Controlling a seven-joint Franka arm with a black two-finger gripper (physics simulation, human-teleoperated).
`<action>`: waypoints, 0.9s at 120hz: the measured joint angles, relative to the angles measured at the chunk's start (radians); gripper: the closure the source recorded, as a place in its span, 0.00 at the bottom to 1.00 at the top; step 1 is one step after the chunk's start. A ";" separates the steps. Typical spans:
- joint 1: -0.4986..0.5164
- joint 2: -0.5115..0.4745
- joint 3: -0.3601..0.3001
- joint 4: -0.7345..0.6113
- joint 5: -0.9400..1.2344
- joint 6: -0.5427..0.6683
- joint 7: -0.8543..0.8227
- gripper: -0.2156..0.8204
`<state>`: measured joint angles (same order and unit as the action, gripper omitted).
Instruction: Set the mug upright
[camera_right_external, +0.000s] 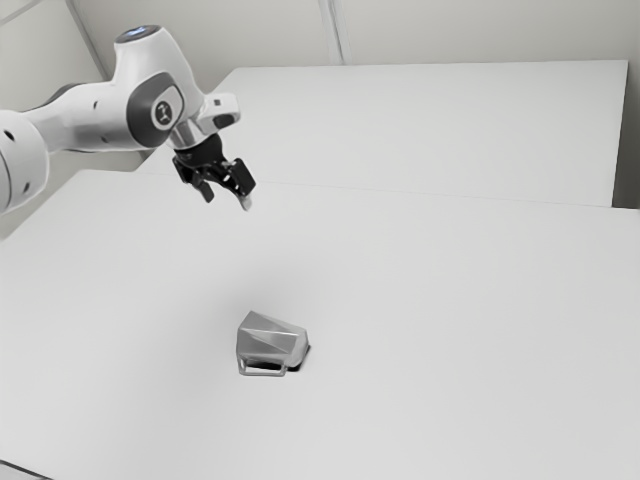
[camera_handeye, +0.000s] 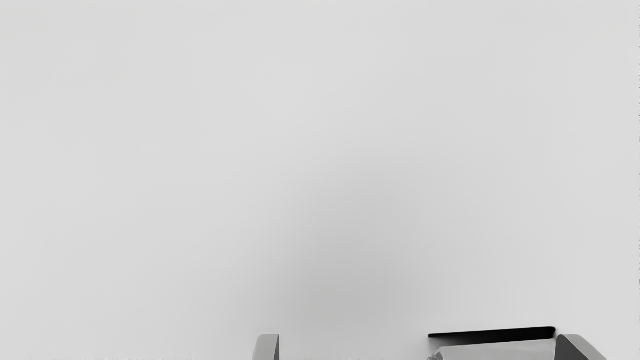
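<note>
- The mug (camera_right_external: 270, 338) is lying on its side on the table (camera_right_external: 450, 340)
- The gripper (camera_right_external: 228, 199) is hovering well above, its fingers standing spread, pinching nothing
- Reaching is seemingly the step in hand; the next move is calling for centring over the mug, then descending to grasp it

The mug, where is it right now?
In the exterior view, the mug lies tipped on the table, left of centre, below the raised, open jaws.
</note>
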<state>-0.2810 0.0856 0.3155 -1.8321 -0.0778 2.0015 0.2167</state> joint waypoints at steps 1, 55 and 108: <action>0.000 -0.003 0.000 -0.005 0.000 0.001 0.001 0.21; 0.029 -0.067 0.080 -0.318 -0.334 0.008 0.127 0.21; 0.039 0.040 0.126 -0.391 -0.725 -0.055 0.401 0.21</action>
<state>-0.2421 0.1253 0.4417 -2.2234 -0.8032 1.9461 0.6172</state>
